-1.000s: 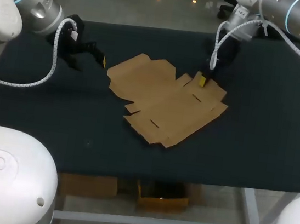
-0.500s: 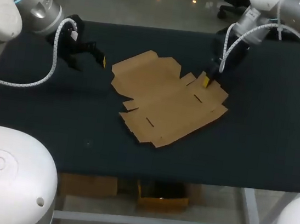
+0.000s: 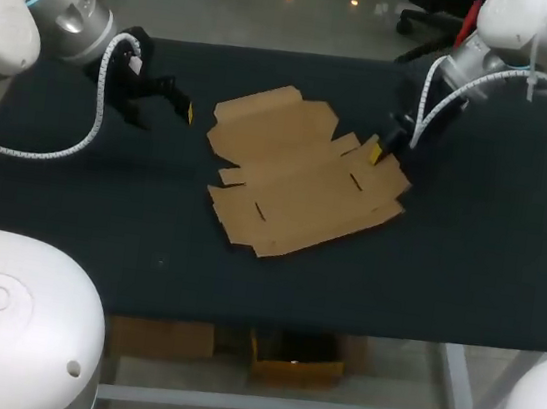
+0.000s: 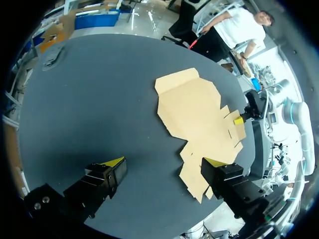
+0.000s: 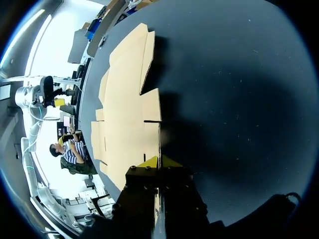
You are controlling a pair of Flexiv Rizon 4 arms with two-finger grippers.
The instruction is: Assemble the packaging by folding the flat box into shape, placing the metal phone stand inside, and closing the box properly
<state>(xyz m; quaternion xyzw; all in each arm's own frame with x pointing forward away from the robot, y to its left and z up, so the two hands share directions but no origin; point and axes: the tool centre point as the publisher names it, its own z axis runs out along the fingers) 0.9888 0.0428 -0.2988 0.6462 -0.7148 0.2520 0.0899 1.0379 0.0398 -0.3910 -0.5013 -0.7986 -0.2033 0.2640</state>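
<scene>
Two tools: right tool point(image 3: 374, 151) pinches the flat box point(image 3: 297, 182) edge; left tool point(image 4: 164, 162) hangs spread apart over the table point(image 3: 470, 241).

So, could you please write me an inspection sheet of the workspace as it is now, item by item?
surface: dark table, no marks seen.
job's things: flat box lies unfolded near the middle; metal phone stand, it seems, lies at the table's far left corner.
clutter: nothing seen.
grippers: left gripper is above the table beside the flat box and apart from it, jaws open; right gripper is at the box's far right flap, jaws shut on its edge.
cables: left arm's coiled cable hangs over the table's left part; right arm's coiled cable loops by the wrist; neither touches the box.
surroundings: nothing seen reaching over the table.
</scene>
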